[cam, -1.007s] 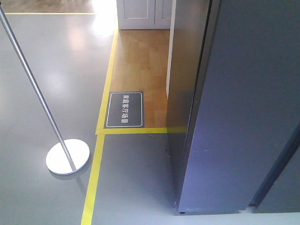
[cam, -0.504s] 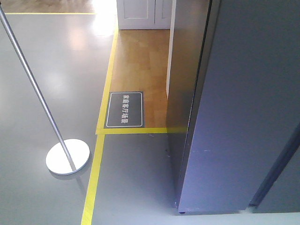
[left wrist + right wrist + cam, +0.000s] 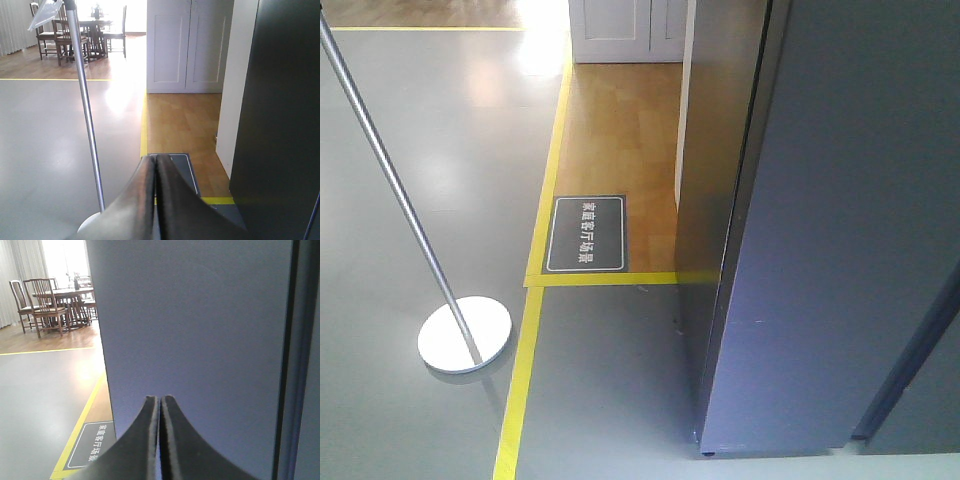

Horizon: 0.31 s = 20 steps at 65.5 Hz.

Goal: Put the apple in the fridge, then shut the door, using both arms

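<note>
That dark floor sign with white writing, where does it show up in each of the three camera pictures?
Front view: floor sign left of centre, inside the yellow tape corner.
Left wrist view: mostly hidden behind the shut left gripper; its edge peeks out.
Right wrist view: sign bottom left.
Shared landmark: the yellow tape line.
</note>
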{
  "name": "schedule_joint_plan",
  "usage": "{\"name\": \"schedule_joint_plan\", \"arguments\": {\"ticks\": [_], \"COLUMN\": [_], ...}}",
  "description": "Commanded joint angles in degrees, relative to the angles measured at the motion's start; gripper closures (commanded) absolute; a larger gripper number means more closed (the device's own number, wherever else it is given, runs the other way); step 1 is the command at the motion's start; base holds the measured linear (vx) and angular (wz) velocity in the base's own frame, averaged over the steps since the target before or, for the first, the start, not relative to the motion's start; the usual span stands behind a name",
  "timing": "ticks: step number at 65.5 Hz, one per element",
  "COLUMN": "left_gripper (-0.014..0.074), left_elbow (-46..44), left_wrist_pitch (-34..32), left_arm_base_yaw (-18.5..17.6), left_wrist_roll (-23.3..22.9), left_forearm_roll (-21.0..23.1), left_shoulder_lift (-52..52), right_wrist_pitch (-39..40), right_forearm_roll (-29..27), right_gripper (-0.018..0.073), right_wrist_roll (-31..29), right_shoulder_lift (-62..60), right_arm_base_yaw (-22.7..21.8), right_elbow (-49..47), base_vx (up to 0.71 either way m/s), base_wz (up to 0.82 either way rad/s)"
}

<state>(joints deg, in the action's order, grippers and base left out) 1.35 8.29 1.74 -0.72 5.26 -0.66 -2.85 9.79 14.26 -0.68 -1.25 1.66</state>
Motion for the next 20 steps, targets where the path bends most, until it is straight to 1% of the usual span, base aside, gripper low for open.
{"name": "schedule_joint_plan", "arguments": {"ticks": [1,20], "left_gripper": [0.0603,0.0603], "left_elbow": [-1.0,-1.0], "left_wrist_pitch": [-4.6,-4.6], "left_arm_base_yaw": [-0.1,-0.1], "left_wrist_roll": [-0.6,-0.6], "left_forearm_roll": [0.1,0.1], "left_shoulder_lift": [-0.9,-0.9], "right_wrist_pitch": [4.6,4.6], "right_forearm_roll": [0.7,0.7], "right_gripper": [0.0562,0.0562], "right_wrist_roll": [-0.6,-0.6], "right_shoulder_lift": [-0.7,-0.7], "right_arm_base_yaw": [0.0,0.0], "right_elbow": [-0.2,-0.2], "base_vx": [0.0,0.0], "base_wz": [0.0,0.0]}}
